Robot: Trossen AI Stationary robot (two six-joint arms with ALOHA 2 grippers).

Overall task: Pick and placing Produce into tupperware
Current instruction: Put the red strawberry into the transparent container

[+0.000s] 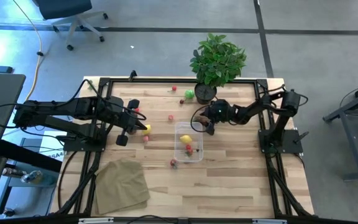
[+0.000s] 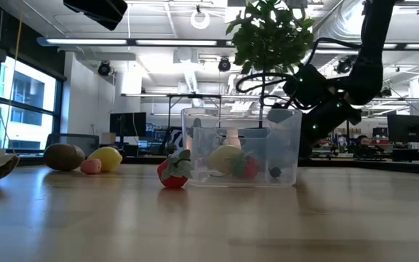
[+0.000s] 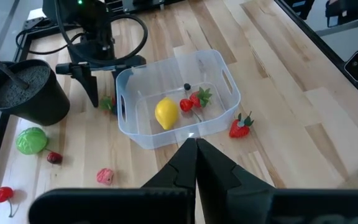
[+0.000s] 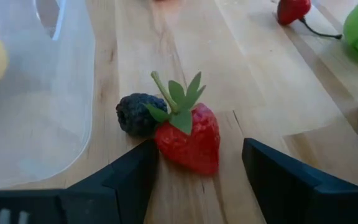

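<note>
We've got the right gripper (image 4: 194,168) low beside the tub (image 1: 189,141), fingers spread either side of a strawberry (image 4: 188,138) lying lengthwise toward us, blackberry (image 4: 135,113) touching it, while the left gripper (image 3: 196,163) waits pinched together.

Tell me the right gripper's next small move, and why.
Probably ease forward and close: the open right gripper brackets the red toy strawberry lying on the wood beside a dark toy blackberry, just outside the clear plastic rectangular container.
</note>
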